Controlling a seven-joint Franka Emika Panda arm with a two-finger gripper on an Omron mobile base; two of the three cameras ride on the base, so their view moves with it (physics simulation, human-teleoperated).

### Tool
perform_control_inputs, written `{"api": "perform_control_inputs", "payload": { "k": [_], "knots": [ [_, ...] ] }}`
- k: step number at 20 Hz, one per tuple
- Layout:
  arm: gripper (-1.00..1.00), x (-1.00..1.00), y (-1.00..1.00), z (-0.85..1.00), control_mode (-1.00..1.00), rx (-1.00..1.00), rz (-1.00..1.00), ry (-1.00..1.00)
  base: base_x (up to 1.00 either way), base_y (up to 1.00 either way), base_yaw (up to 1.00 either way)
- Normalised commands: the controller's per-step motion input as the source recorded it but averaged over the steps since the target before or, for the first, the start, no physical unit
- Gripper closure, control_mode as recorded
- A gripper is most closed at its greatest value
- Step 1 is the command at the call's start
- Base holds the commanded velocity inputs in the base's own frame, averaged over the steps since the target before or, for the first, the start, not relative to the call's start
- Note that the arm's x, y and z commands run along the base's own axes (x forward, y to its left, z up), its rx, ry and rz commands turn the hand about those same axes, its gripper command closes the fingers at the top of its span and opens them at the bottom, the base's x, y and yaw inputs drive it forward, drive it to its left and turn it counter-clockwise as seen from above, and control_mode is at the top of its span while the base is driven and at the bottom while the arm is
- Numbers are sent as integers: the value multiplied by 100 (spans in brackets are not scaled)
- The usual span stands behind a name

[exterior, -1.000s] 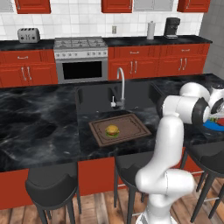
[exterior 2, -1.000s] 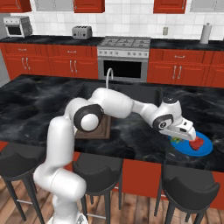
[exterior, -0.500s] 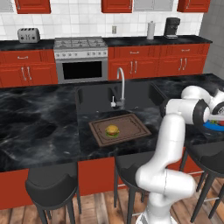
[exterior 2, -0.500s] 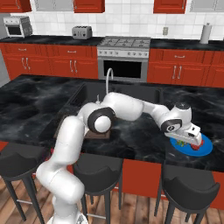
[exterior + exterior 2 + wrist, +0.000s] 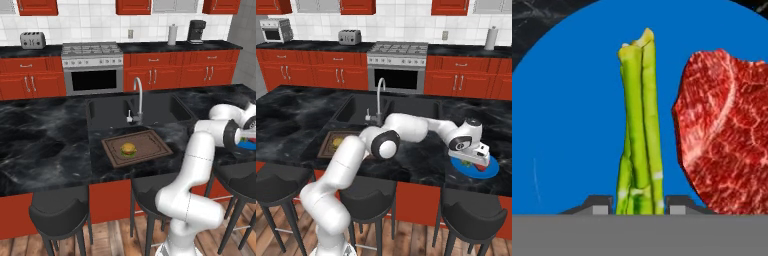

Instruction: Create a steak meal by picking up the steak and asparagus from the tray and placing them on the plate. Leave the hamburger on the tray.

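Note:
In the hand view the asparagus [image 5: 639, 125] lies low over the bright blue plate [image 5: 567, 125], its stalks pinched between my two fingertips; my gripper [image 5: 639, 206] is shut on it. The red steak [image 5: 727, 140] rests flat on the plate just right of the stalks. From the right base view the gripper [image 5: 476, 161] sits down on the plate [image 5: 492, 171] at the island's right end, with the steak [image 5: 482, 168] beside it. The hamburger [image 5: 128, 149] sits alone on the brown tray [image 5: 155, 142] in front of the sink.
A sink basin with a tall faucet [image 5: 137, 97] lies behind the tray. Black stools [image 5: 60, 212] stand along the island's near edge. The stove [image 5: 92, 65] and red cabinets line the back wall.
The arm has stretched further right and the hand has closed on the asparagus at the blue plate. The burger and tray have not moved.

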Motion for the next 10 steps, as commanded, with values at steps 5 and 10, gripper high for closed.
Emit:
{"api": "perform_control_inputs", "payload": {
  "k": [5,10],
  "knots": [
    [-100,5,-5,-39,-100,0,4,0,0,0,0],
    [-100,-10,18,-1,-100,-1,0,0,0,0,0]
  ]
}}
